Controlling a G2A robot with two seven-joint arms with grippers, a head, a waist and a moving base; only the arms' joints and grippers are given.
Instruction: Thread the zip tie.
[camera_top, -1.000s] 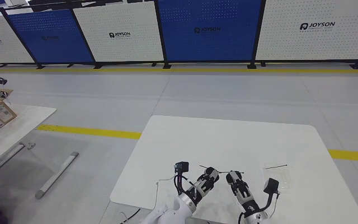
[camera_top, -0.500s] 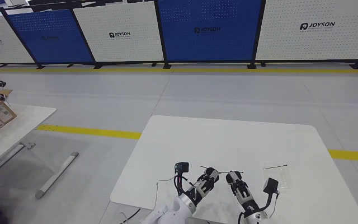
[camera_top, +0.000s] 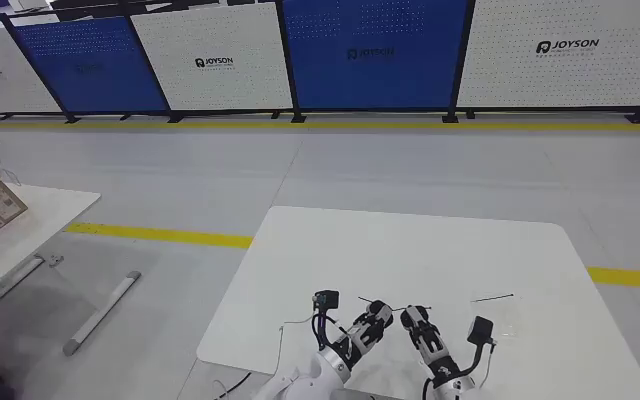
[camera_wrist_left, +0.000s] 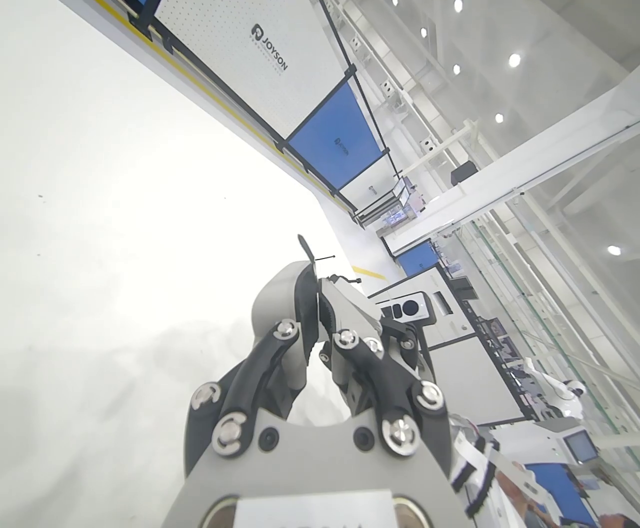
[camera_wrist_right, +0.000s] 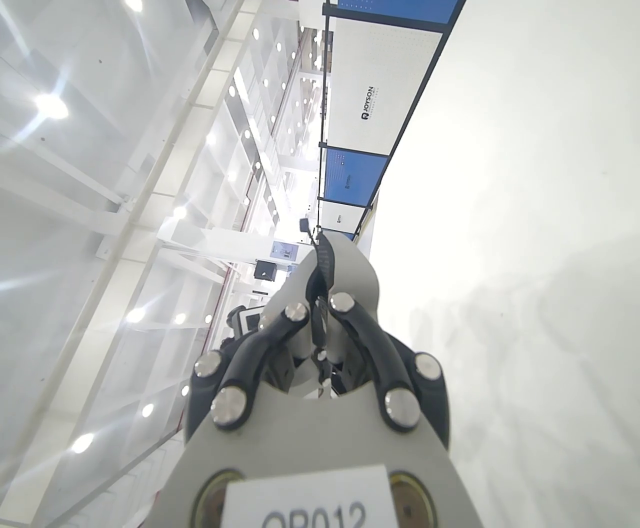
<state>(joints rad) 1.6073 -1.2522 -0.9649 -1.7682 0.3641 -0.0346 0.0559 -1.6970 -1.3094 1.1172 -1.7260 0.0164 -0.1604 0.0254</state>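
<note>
A thin black zip tie runs between my two grippers just above the white table, near its front edge. My left gripper is shut on one end. In the left wrist view that gripper pinches the strap, and a short piece of the zip tie sticks out past the fingertips. My right gripper is shut on the other end. In the right wrist view the ribbed strap lies between its fingers, with the zip tie head just beyond them. The two grippers sit close together, tips angled toward each other.
To the right of the arms lies a clear plastic bag with a second black zip tie at its far edge. Beyond the table are a grey floor and a row of blue and white pegboard panels.
The right arm has shifted slightly toward the left arm. Both grippers keep their hold on the zip tie.
</note>
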